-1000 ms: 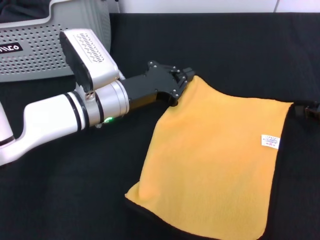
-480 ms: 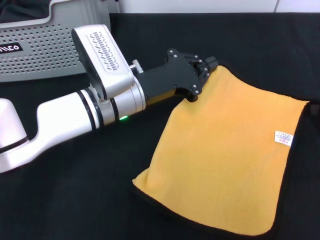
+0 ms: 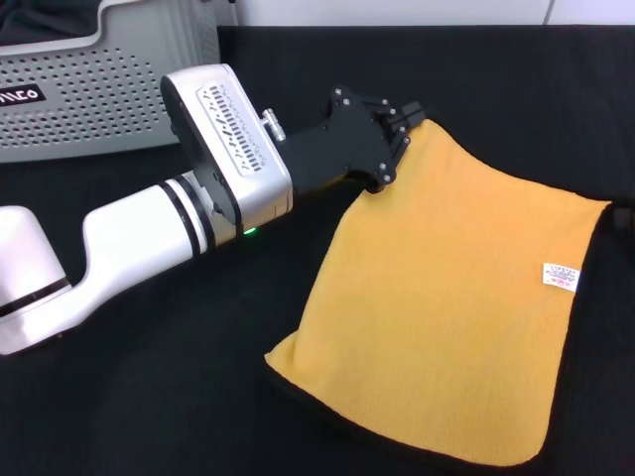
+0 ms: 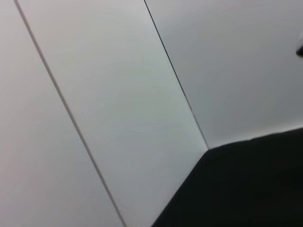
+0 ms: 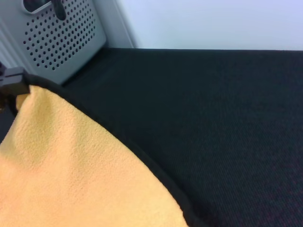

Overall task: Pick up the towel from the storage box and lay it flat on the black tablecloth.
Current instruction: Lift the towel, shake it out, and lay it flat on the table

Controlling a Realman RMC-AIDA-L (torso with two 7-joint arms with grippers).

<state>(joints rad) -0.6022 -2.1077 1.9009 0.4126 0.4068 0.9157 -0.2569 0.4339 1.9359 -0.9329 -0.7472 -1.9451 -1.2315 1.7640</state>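
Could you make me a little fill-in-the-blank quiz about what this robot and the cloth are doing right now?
1. The left gripper pinches a far ____ of the towel.
2. The towel lies spread on the ____ tablecloth.
3. The small white tag sits near the towel's ____ edge in the head view.
4. The grey storage box has sides full of small ____.

Missing words: corner; black; right; holes

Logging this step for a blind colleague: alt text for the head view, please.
The left gripper grips the far corner of the towel, which lies spread yellow side up on the black tablecloth. The storage box stands behind the arm.
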